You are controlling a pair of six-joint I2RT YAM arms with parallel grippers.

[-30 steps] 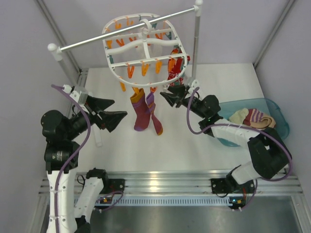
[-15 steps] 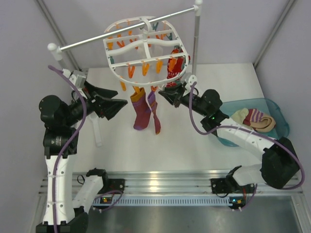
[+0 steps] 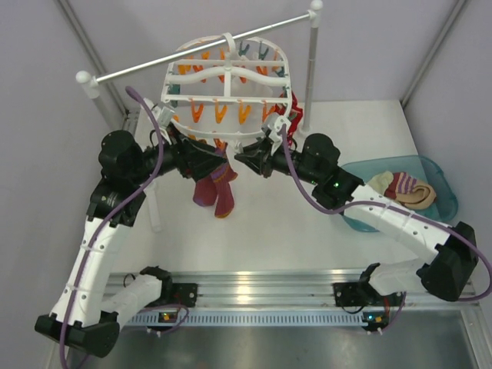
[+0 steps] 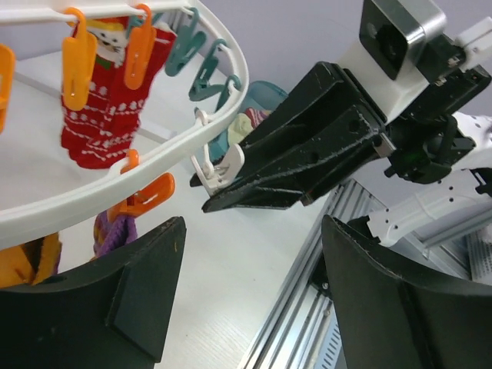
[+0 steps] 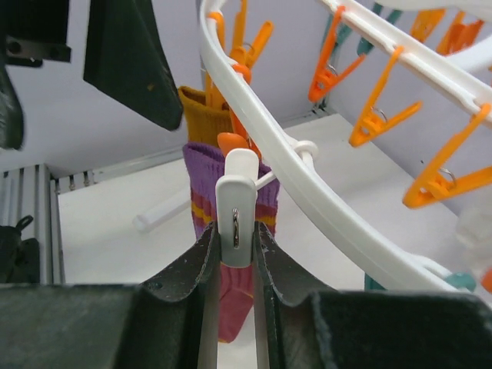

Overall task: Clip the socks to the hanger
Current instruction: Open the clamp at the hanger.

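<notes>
Right pincer (image 5: 234, 240) clamped on a white clip (image 5: 234, 201) of the hanger (image 5: 330, 215), left pincer (image 4: 254, 231) open and empty, socks (image 3: 403, 188) lying in the teal basin (image 3: 447, 196) at right: the hanging frame could swing and pull the clip free.

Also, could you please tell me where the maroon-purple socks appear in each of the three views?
Top external: the maroon-purple socks hang at centre, under the hanger, between the two arms.
Left wrist: only a purple sliver at lower left, beneath the hanger's rim.
Right wrist: centre, behind the white clip pinched in the right gripper.
Shared landmark: the hanger's white rim.
</notes>
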